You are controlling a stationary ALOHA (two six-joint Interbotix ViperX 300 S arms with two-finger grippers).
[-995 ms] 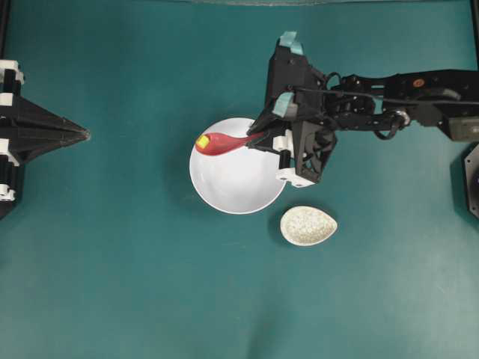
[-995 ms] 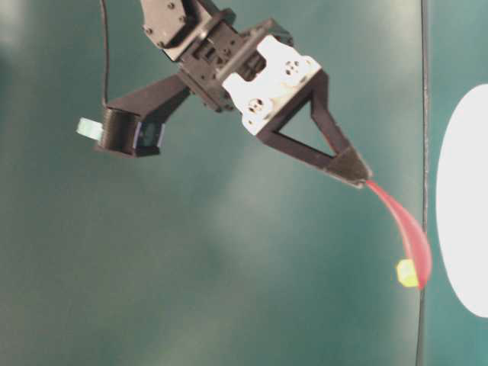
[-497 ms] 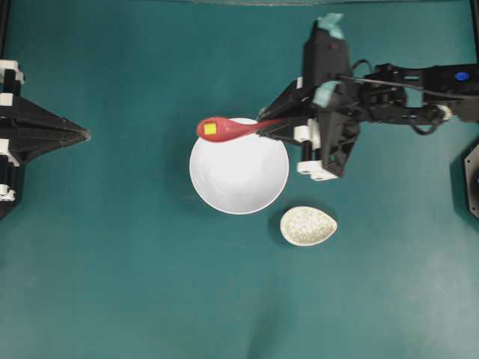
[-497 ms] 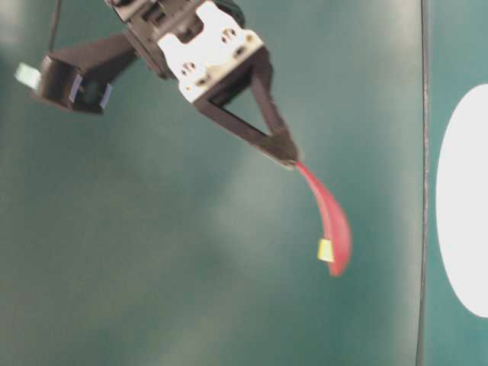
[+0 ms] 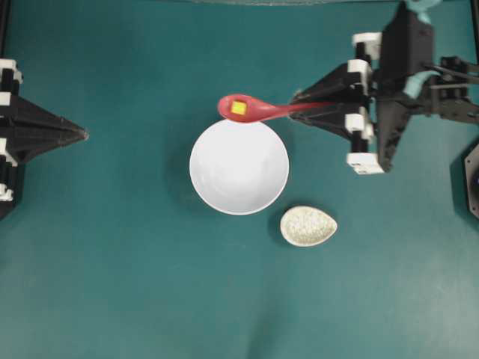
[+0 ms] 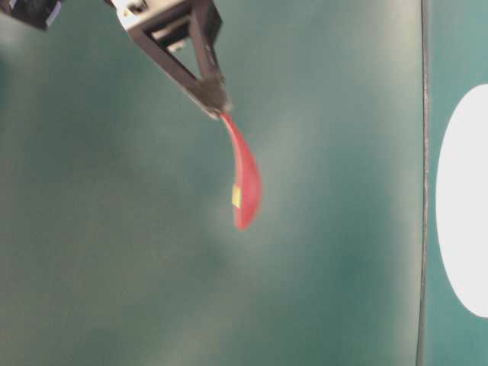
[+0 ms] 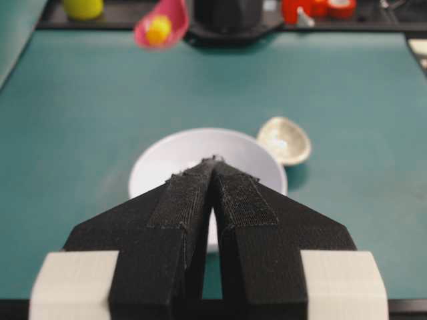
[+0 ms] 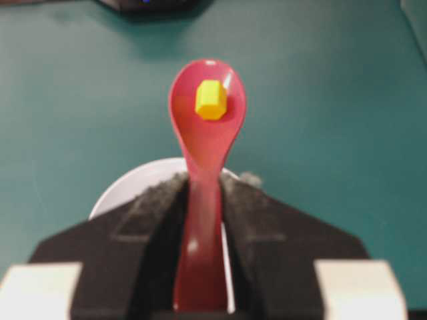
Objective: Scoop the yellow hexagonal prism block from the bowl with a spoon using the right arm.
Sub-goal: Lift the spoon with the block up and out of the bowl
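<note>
The red-pink spoon [image 5: 258,111] hangs in the air just past the far rim of the white bowl [image 5: 239,168], which holds nothing. In the spoon's head lies the yellow hexagonal prism block [image 5: 239,108], sharp in the right wrist view as the block [image 8: 211,100] on the spoon [image 8: 208,133]. My right gripper [image 5: 299,102] is shut on the spoon's handle, with the bowl [image 8: 127,190] off to the left of its fingers. From table level the spoon [image 6: 245,179] slopes down from the gripper [image 6: 213,99]. My left gripper [image 5: 84,135] rests shut and holding nothing at the left edge, pointing at the bowl [image 7: 173,157].
A speckled beige spoon rest [image 5: 308,225] lies on the teal mat just right of the bowl's near side. In the left wrist view a yellow-green object [image 7: 83,8] and red rolls [image 7: 313,8] sit along the far table edge.
The right arm has lifted the spoon with the block out of the bowl and drawn it back to the right and towards the far side. The left arm has not moved.
</note>
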